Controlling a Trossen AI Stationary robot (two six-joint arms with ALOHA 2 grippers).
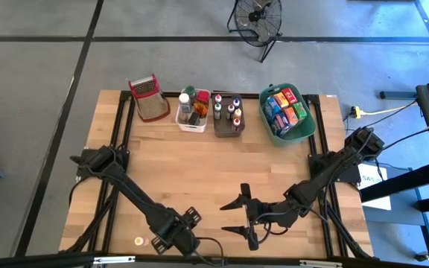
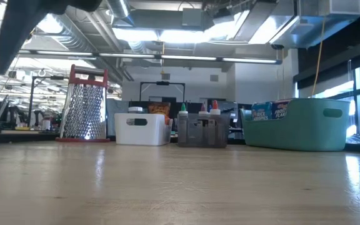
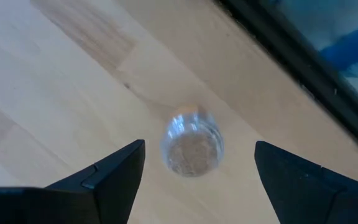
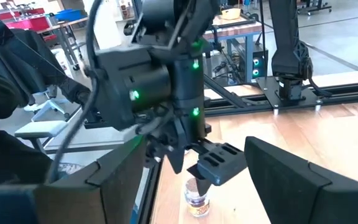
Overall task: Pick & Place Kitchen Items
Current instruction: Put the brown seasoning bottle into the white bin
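Observation:
A small clear jar (image 3: 191,150) with brownish contents stands upright on the wooden table near its near edge, left of the middle, and is hidden under my left gripper in the high view (image 1: 139,241). My left gripper (image 3: 199,145) hangs open above it, fingers pointing down, one on either side with clear gaps. The right wrist view shows the jar (image 4: 197,200) just below those fingers. My right gripper (image 1: 223,217) is open and hovers near the table's near edge, right of the jar and pointing at it. Most other kitchen items sit at the far edge, but another small one stands left of my left gripper.
Along the far edge stand a red-rimmed metal grater (image 1: 146,97), a white bin (image 1: 193,112) of jars, a grey bin (image 1: 228,115) of bottles and a green bin (image 1: 287,112) of coloured boxes. Bare wood lies between them and the grippers. The table's black frame (image 3: 303,68) runs close by the jar.

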